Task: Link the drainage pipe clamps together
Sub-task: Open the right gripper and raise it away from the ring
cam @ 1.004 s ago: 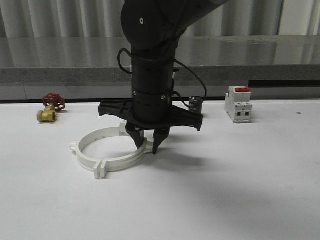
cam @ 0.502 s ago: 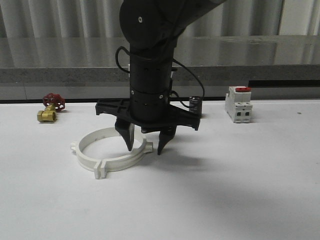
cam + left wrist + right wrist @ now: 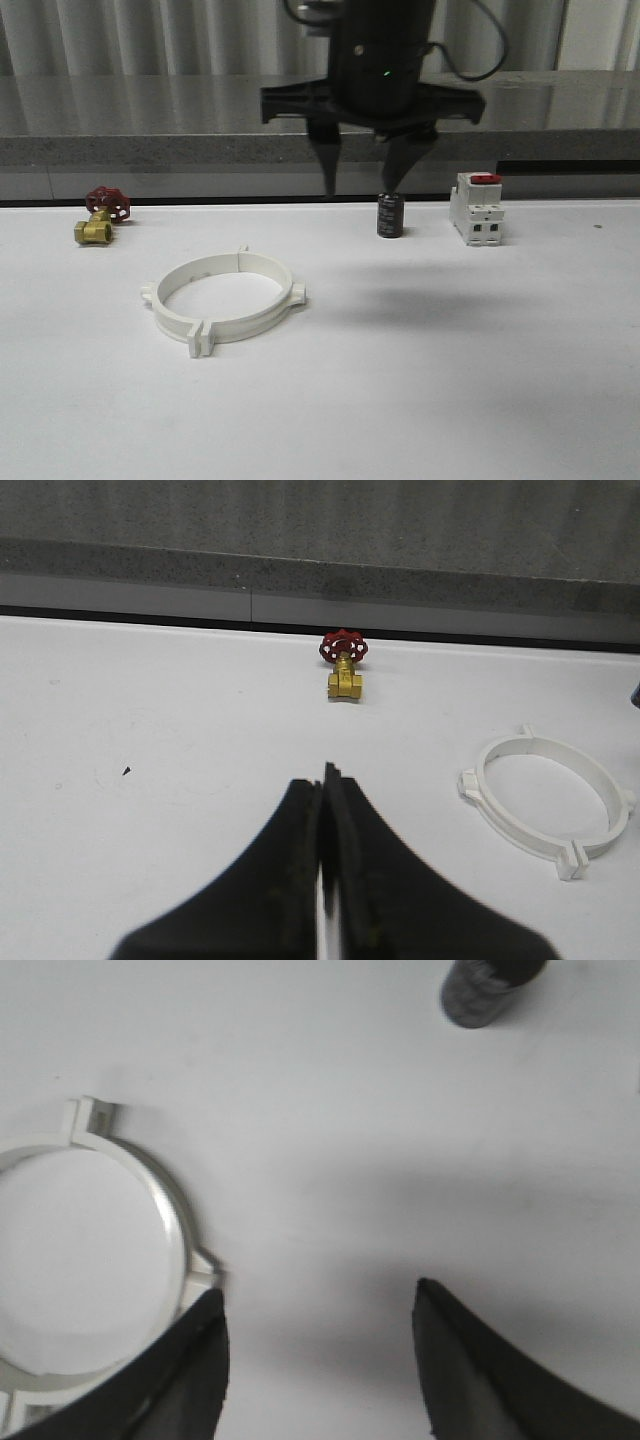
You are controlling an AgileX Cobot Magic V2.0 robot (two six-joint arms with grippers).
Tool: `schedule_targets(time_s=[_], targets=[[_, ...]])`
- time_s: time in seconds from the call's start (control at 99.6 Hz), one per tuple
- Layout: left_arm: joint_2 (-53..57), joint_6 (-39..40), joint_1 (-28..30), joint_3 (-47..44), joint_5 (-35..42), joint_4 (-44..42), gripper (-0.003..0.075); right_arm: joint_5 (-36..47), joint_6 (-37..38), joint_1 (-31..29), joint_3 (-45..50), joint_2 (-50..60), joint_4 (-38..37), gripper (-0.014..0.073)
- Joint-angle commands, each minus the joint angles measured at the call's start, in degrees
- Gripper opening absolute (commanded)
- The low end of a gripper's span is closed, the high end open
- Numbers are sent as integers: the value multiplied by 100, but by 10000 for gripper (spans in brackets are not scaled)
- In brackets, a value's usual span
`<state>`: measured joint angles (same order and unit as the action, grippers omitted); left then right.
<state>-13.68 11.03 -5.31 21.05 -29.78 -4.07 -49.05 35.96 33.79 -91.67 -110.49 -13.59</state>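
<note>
The two white drainage pipe clamps (image 3: 240, 328) lie flat on the white table, seated end to end as one wide ring with small tabs on the outside. My right gripper (image 3: 358, 198) hangs open well above the table, up and to the right of the ring, with nothing between its fingers. In the right wrist view the ring (image 3: 170, 1222) lies beside one finger of that open gripper (image 3: 318, 1295), apart from it. My left gripper (image 3: 325, 775) is shut on nothing, over bare table, and the ring (image 3: 540, 741) sits off to its side.
A brass valve with a red handwheel (image 3: 100, 215) rests at the back left. A small black cylinder (image 3: 390, 215) and a white breaker with a red top (image 3: 476, 208) stand at the back right. A grey ledge (image 3: 120, 150) runs along the table's far edge.
My right gripper was down at the ring's right rim; it opened, then rose and shifted right and back. The ring stays on the table.
</note>
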Motion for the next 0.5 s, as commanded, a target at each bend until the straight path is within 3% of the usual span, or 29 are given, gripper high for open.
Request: schedule_targets(time_s=[0.0,0.221,0.492], targets=[[-53,-4,10,159,445,-18,-20,51,-508,-241,255,812,-142,424],[-53,-4,10,159,445,-18,-20,264,-1204,-1070,1652,2172,-137,424],[-53,-4,10,159,445,-18,-20,580,-1212,-1995,3455,4153,-137,424]])
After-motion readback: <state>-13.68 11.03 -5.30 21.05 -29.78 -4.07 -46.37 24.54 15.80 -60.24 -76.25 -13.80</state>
